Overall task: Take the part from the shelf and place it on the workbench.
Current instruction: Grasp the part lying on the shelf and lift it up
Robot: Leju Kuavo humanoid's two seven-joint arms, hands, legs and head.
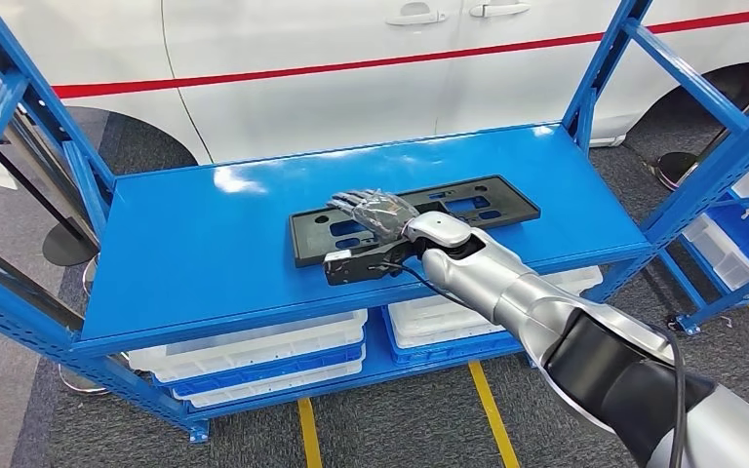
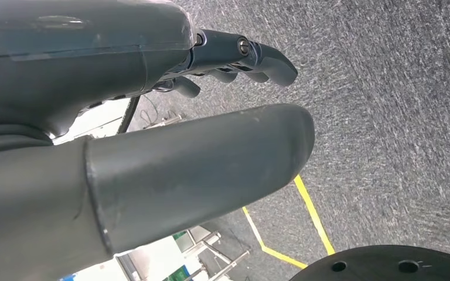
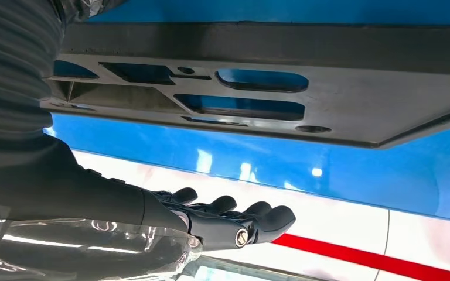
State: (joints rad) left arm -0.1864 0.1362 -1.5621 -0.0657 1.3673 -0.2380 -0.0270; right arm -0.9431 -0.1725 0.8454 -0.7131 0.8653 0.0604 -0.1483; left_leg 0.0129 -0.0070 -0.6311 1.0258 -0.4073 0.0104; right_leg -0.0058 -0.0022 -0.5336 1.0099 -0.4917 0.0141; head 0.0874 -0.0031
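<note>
The part (image 1: 468,210) is a flat black rectangular plate with cut-out slots, lying on the blue shelf (image 1: 205,244) near its middle. My right hand (image 1: 375,210) reaches in from the lower right and lies stretched over the plate's left half, fingers pointing toward the shelf's far left. In the right wrist view the fingers (image 3: 234,219) are extended and close together beside the plate (image 3: 340,88), with nothing gripped between them and the thumb. My left hand (image 2: 199,164) hangs over grey carpet with thumb and fingers apart, holding nothing.
A white car (image 1: 351,58) with a red stripe stands just behind the shelf. Blue uprights (image 1: 702,166) frame both ends. White and blue bins (image 1: 254,356) fill the level below, and more bins (image 1: 741,234) sit at the right. Yellow lines (image 1: 492,414) mark the floor.
</note>
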